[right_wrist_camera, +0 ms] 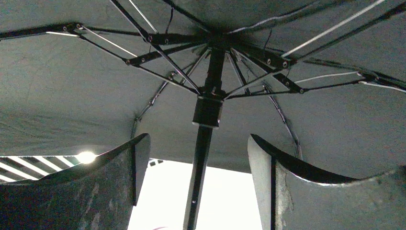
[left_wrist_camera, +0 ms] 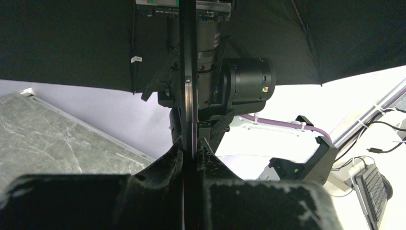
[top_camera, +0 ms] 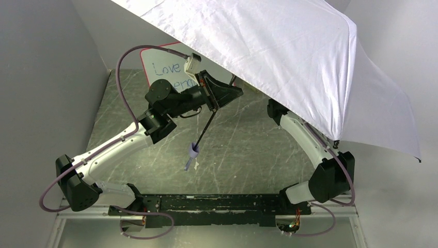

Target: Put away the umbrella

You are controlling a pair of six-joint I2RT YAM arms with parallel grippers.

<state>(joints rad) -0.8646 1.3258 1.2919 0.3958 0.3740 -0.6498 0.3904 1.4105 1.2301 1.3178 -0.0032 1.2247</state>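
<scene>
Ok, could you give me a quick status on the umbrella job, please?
Left gripper shut on the shaft. Right gripper open, straddling the shaft under the canopy, not touching. Umbrella fully open. Whiteboard at the back, partly hidden by the canopy.

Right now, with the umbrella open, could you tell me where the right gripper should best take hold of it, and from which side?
Probably the runner, the blocky black collar on the shaft just under where the ribs meet. Come from below with the open right gripper, a finger on each side; it is wider than the shaft, which the left gripper clamps lower down.
</scene>
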